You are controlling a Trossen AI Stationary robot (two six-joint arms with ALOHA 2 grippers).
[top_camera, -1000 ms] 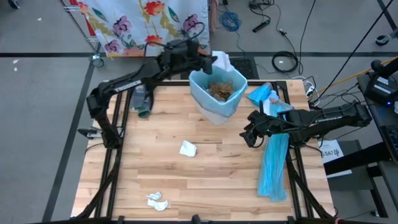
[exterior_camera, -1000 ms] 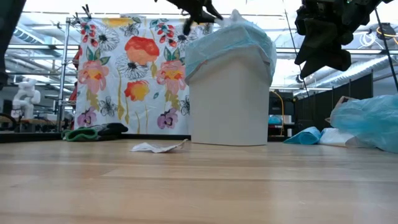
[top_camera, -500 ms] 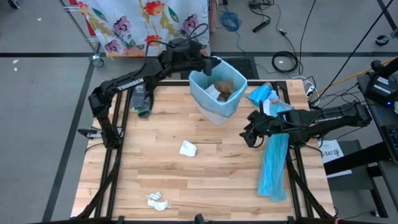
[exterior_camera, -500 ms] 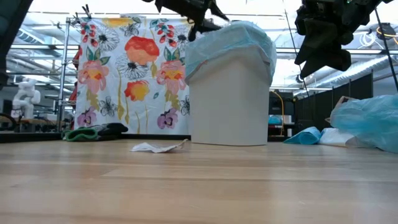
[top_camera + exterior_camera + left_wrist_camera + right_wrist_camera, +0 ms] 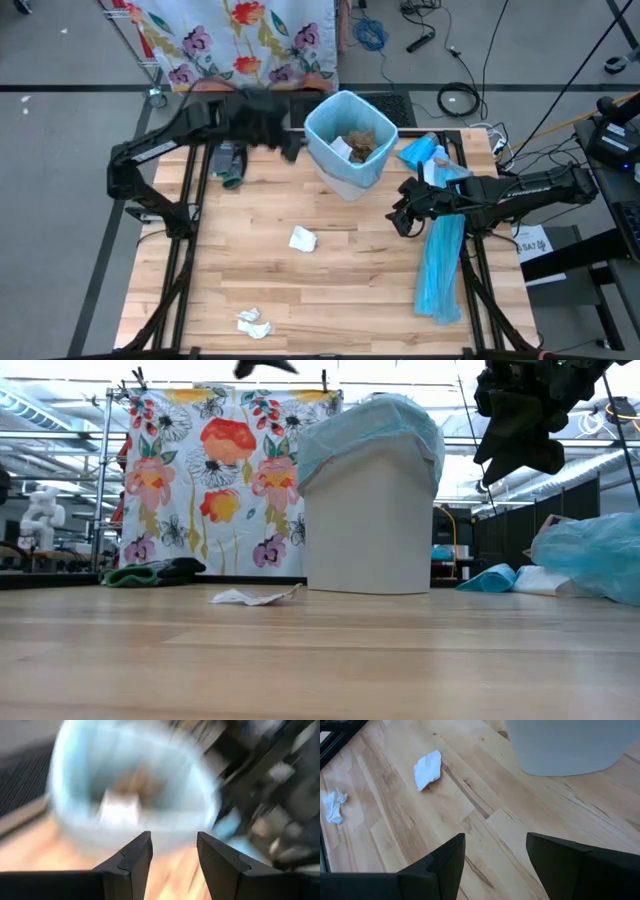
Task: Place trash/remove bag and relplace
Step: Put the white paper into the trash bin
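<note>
Trash [image 5: 302, 238]: crumpled white wads on table [image 5: 250, 280].

Two arms, matte black, slender jointed links; left gripper [image 5: 172, 851] and right gripper [image 5: 495, 854] fitted with dark angular fingers.

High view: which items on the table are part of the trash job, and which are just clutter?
Job items:
- bin with blue liner, wads already inside
- white tissue wad mid-table
- crumpled white wad near the front edge
- long blue plastic bag on the right, the spare liner

Just lying about:
- dark green item at the back left
- floral cloth behind the table
</note>
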